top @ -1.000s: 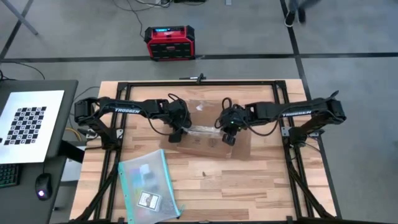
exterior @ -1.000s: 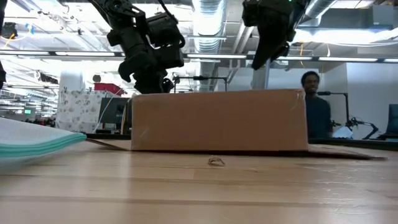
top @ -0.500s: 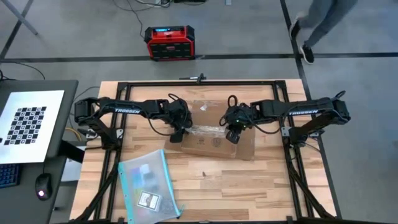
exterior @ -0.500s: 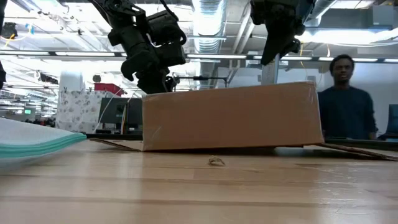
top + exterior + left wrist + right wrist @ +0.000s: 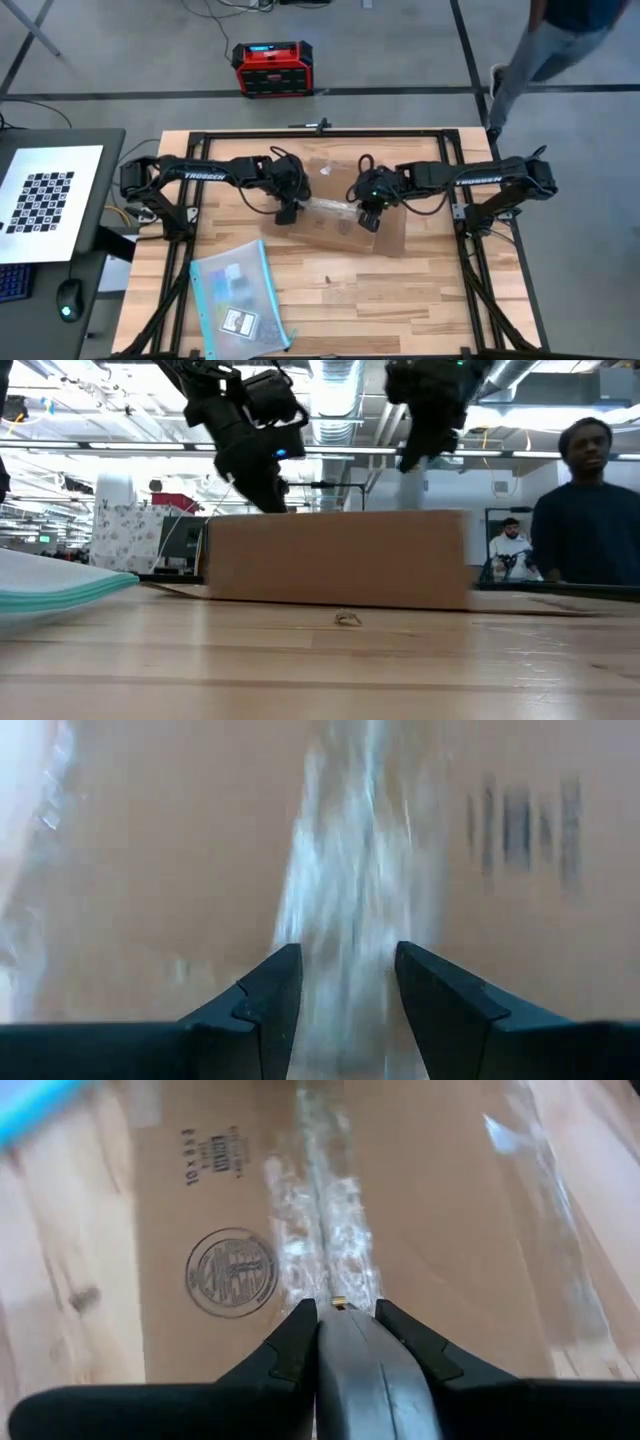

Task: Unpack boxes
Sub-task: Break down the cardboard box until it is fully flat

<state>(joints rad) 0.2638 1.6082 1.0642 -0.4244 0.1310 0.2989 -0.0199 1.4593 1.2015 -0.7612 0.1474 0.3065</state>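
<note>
The brown cardboard box lies flat on the table's middle, closed, with a shiny tape strip along its top seam. My left gripper hovers open just over the box's left end, its fingers on either side of the tape line and slanting down. My right gripper hangs above the box's right part, shut on a thin grey tool. My right gripper pinches the grey tool between its two fingers. The tool's small brass tip sticks out just past the fingertips. The fingers slant down from the table's right toward the tape seam. In the low view the gripper is clear above the box top.
A clear teal-edged pouch lies at the near left of the table. A small scrap lies in front of the box. A red and black case stands on the floor beyond the far edge. A person walks past on the right.
The box slid toward the table's right with its right end tipped up, then came back left and now lies level. My right gripper swung right and back with it. My left gripper has risen a little off the box's left end.
</note>
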